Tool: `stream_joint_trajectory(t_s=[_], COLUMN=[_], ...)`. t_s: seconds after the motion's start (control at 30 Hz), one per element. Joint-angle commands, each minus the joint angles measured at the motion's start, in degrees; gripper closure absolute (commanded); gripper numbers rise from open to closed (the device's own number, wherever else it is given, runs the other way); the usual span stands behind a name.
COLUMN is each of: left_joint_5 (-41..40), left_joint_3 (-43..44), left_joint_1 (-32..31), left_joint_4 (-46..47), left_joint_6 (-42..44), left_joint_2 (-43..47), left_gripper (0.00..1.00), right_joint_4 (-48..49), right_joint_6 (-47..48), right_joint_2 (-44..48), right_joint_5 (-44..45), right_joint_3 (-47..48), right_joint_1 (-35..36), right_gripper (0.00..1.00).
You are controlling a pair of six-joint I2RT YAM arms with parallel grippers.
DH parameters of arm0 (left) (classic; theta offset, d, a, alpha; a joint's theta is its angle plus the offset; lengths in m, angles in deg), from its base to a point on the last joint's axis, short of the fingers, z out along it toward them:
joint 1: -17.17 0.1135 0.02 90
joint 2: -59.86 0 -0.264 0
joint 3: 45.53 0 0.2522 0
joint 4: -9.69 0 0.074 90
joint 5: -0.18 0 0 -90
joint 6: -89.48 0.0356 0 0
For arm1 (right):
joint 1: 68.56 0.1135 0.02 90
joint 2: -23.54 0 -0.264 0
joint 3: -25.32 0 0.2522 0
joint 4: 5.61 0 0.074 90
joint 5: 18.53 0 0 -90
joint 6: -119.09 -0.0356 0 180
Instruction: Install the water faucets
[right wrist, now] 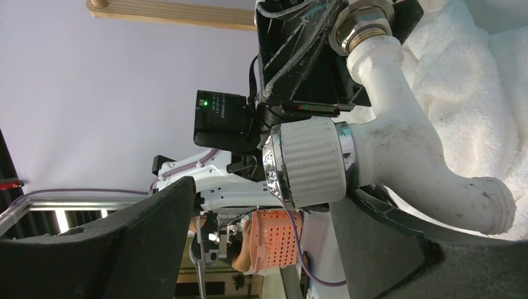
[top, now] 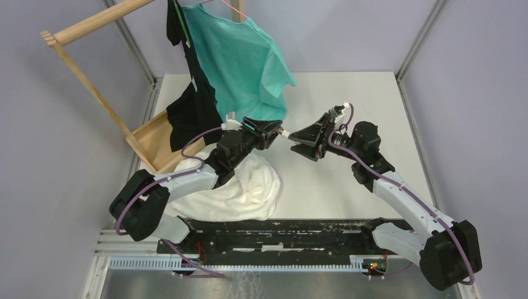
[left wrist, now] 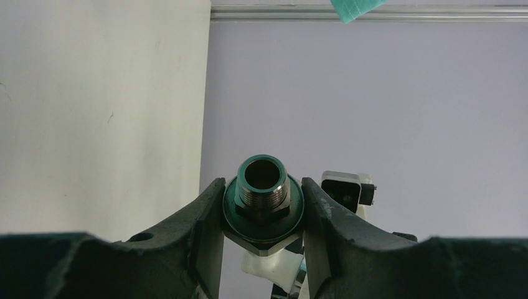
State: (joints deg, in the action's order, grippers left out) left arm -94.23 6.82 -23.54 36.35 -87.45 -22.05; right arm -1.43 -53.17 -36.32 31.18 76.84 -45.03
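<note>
white counter [top: 348, 180] lies below, and mid-frame above it the left fingers [left wrist: 208, 218] clamp the metal threaded fitting [left wrist: 263, 187] joined to the white plastic faucet [right wrist: 405, 143], probably stiff and light, whose ribbed knob [right wrist: 308, 162] sits between the wide-spread right fingers [right wrist: 168, 212], likely the surest non-slip hold.

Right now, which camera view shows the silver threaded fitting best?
The left wrist view: the silver threaded fitting sits central, threads and bore clear, between the left gripper's fingers. The right wrist view shows only its nut end at the top; the top view hardly shows it.
</note>
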Motion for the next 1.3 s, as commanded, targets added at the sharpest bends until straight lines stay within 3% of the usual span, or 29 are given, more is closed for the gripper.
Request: stream_joint_trajectory(t_s=[0.0,0.67,0.77,0.9,1.0,1.27], left_joint_5=[-0.66,0.18,0.55,0.92,1.12,1.15], left_joint_3=[0.26,0.17,0.26,0.56,0.90,0.97], left_joint_1=[0.15,0.65,0.76,0.76,0.67,0.72], left_joint_4=[4.97,5.10,5.02,4.50,4.31,4.23], left_joint_6=[-1.92,-2.44,-2.62,-2.47,-2.38,-2.32], left_joint_2=[1.27,1.22,1.24,1.31,1.19,1.06], left_gripper=[0.97,0.97,0.97,0.97,0.97,0.97], right_joint_4=[2.97,-19.27,-31.44,-45.34,-47.13,-42.11], right_joint_6=[1.86,20.84,32.55,46.48,50.27,52.85], right_joint_2=[1.28,7.42,9.24,12.03,12.00,4.58], right_joint_5=[-1.54,-0.63,5.26,22.06,26.95,18.00], right_joint_3=[4.25,15.68,19.20,22.96,22.59,22.09], right_joint_1=[0.25,0.25,0.29,0.33,0.36,2.09], right_gripper=[0.16,0.16,0.15,0.09,0.03,0.00])
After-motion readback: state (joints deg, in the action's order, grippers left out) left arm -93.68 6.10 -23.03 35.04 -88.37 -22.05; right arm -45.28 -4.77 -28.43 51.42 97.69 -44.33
